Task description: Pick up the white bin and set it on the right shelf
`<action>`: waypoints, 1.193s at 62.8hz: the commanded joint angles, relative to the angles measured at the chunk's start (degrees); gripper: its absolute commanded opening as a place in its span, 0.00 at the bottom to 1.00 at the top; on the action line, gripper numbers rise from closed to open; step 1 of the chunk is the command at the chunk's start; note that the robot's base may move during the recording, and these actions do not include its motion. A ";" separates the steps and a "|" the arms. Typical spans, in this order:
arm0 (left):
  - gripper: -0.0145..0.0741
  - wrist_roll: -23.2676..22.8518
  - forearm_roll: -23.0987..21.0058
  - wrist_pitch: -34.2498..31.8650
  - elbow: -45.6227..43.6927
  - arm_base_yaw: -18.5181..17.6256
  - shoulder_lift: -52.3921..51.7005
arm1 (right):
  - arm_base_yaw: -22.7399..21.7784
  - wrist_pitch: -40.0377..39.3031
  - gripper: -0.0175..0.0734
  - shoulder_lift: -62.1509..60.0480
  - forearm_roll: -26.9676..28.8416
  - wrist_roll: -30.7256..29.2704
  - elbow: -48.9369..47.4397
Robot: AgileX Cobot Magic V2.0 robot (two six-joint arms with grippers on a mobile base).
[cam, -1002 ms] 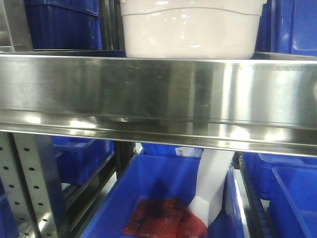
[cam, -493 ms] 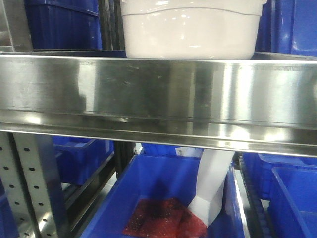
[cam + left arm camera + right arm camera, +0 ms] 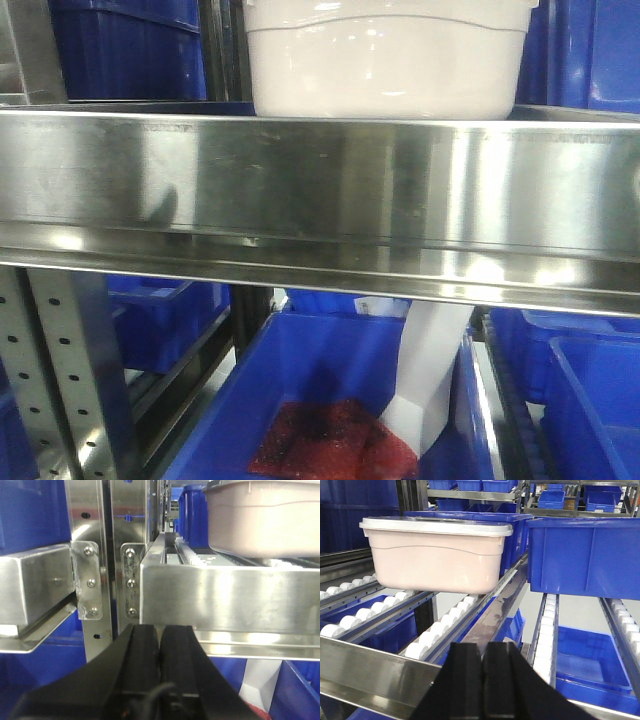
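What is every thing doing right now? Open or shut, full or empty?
White bin: lid on, resting on the shelf rollers, not held.
Left end effector: shut, empty.
Right end effector: shut, empty.
Blue bin: on the rollers, right of the white bin.
Lower blue bin: open, red stuff inside.

Pale pinkish-white bin (image 3: 437,560), glossy, with a whiter lid (image 3: 436,526) and a wavy moulded line along its side. Shiny silver steel shelf (image 3: 320,195), streaked with reflections. Silver perforated upright (image 3: 70,370). Deep blue bins (image 3: 582,555). Glittery red patch (image 3: 330,445) inside a lower blue bin (image 3: 325,360). White rollers (image 3: 442,627). Black grippers (image 3: 161,642) (image 3: 482,660).
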 commanded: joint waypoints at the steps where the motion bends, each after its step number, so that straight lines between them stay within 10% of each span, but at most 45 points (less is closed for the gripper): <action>1: 0.02 -0.34 -0.35 -4.35 0.95 0.08 -0.81 | -0.24 -4.82 0.27 -0.61 1.05 -0.01 -1.23; 75: 0.02 -0.34 -2.26 -4.35 0.95 4.27 -0.81 | -0.24 -4.82 0.27 -0.61 1.05 -0.01 -1.23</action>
